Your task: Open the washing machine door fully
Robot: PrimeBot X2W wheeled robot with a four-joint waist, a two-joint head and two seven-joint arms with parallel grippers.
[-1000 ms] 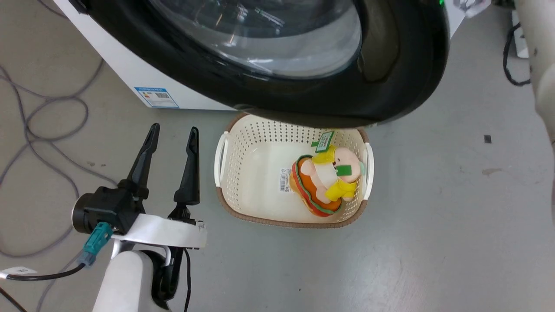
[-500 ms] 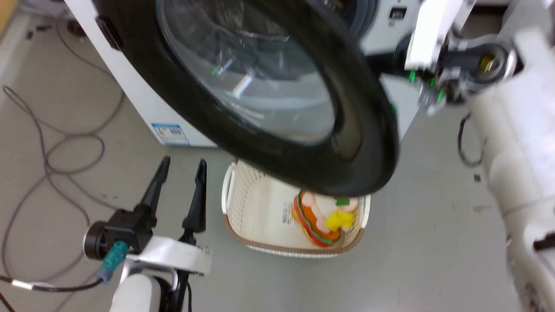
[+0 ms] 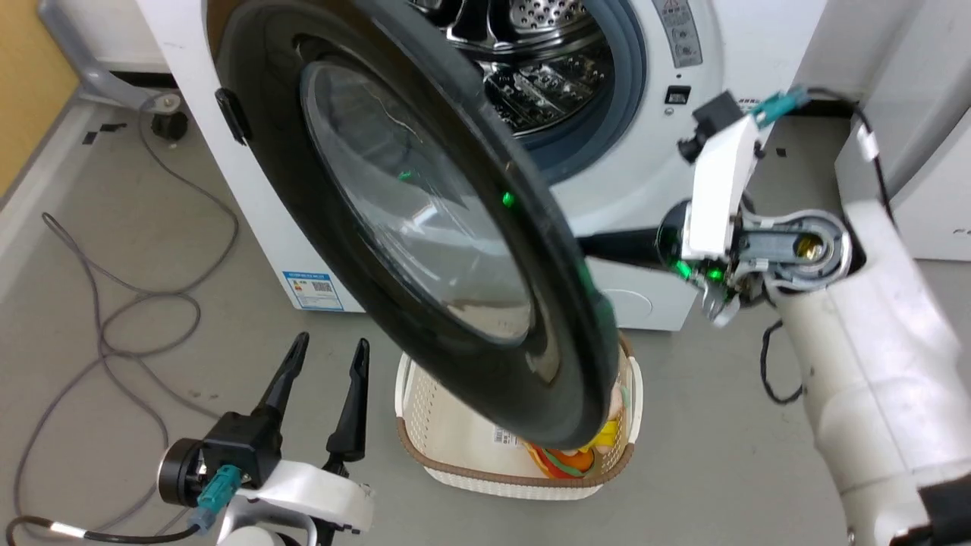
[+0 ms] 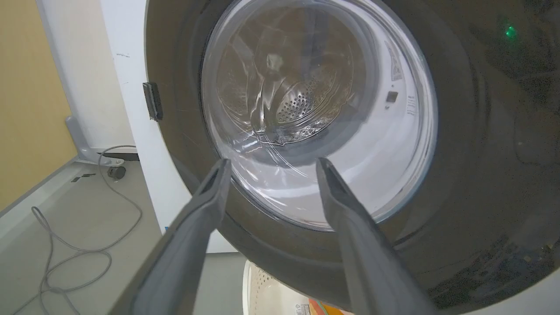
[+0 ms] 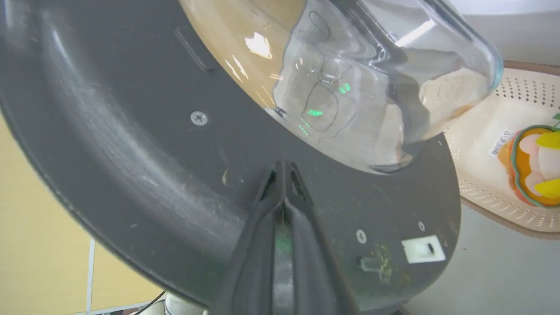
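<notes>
The big round shiny black washing machine door (image 3: 425,250) is hanging half open on the big white washing machine (image 3: 254,205), above a cream plastic basket (image 3: 416,447) on the grey floor (image 3: 721,440). The right gripper (image 5: 283,168), fingers together, is touching the door's inside. The left gripper (image 3: 332,341) is holding its fingers apart.

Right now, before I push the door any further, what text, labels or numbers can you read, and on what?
No text is legible enough to quote.
Blue sticker low on the washing machine front: print too small to read.
Grey label high on its front: symbols and print too small.
Barcode label inside the basket: digits blurred.
</notes>
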